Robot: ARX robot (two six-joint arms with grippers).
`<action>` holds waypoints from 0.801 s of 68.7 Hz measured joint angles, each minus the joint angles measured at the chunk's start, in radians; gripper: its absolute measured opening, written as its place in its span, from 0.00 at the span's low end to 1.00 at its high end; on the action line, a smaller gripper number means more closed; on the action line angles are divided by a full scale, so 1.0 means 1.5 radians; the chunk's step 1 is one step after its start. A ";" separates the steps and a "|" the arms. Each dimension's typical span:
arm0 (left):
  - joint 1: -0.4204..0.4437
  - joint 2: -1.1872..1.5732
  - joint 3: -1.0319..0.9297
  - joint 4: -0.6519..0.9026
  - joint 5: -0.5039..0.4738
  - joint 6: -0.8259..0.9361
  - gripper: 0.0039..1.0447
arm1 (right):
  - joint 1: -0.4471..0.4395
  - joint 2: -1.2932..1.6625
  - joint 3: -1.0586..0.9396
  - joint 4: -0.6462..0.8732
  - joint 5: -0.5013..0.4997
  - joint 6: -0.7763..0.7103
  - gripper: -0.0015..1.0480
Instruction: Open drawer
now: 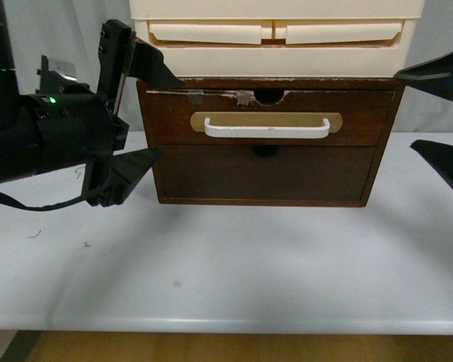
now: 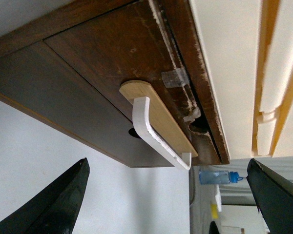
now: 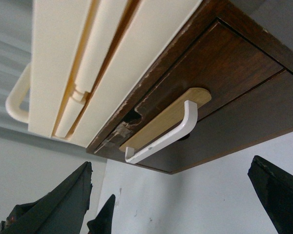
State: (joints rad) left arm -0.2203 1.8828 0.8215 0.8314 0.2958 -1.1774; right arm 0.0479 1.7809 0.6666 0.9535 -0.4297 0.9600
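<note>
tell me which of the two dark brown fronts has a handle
The upper one: the drawer carries a white bar handle on a tan oval plate; the lower panel is plain.

Cabinet (image 1: pixel 380 162) on desk (image 1: pixel 226 264), plastic drawers (image 1: pixel 275 62) on top. Drawer (image 1: pixel 268 105) above panel (image 1: pixel 264 177). Left tool (image 1: pixel 166 117) at cabinet's left edge, right tool (image 1: pixel 406 110) at right edge

Cream plastic drawers (image 1: pixel 275 34), white table (image 1: pixel 226 264), perhaps a bottle (image 2: pixel 217 176).

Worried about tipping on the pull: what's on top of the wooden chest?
Cream plastic drawers sit directly on the chest, covering nearly its whole top. Their upper part is cut off, so anything above is unseen.
</note>
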 joint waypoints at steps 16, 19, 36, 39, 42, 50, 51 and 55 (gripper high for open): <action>-0.009 0.071 0.045 0.012 0.014 -0.048 0.94 | 0.035 0.117 0.101 0.002 0.027 0.039 0.94; -0.011 0.086 0.060 0.018 0.021 -0.054 0.94 | 0.040 0.135 0.116 0.007 0.027 0.045 0.94; -0.026 0.133 0.111 0.020 0.049 -0.078 0.94 | 0.070 0.195 0.182 -0.005 0.030 0.058 0.94; -0.030 0.138 0.119 0.018 0.050 -0.084 0.94 | 0.075 0.202 0.191 -0.007 0.031 0.058 0.94; -0.031 0.143 0.126 0.022 0.050 -0.090 0.94 | 0.083 0.209 0.197 -0.004 0.032 0.061 0.94; -0.031 0.152 0.139 0.029 0.048 -0.096 0.94 | 0.092 0.225 0.214 -0.010 0.040 0.069 0.94; -0.031 0.155 0.141 0.037 0.052 -0.102 0.94 | 0.093 0.228 0.215 -0.009 0.041 0.070 0.94; -0.031 0.158 0.147 0.037 0.062 -0.103 0.94 | 0.100 0.233 0.223 -0.013 0.046 0.076 0.94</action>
State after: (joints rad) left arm -0.2668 2.1193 1.0420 0.8864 0.3889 -1.3323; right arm 0.1978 2.1307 1.0012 0.9333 -0.3607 1.0733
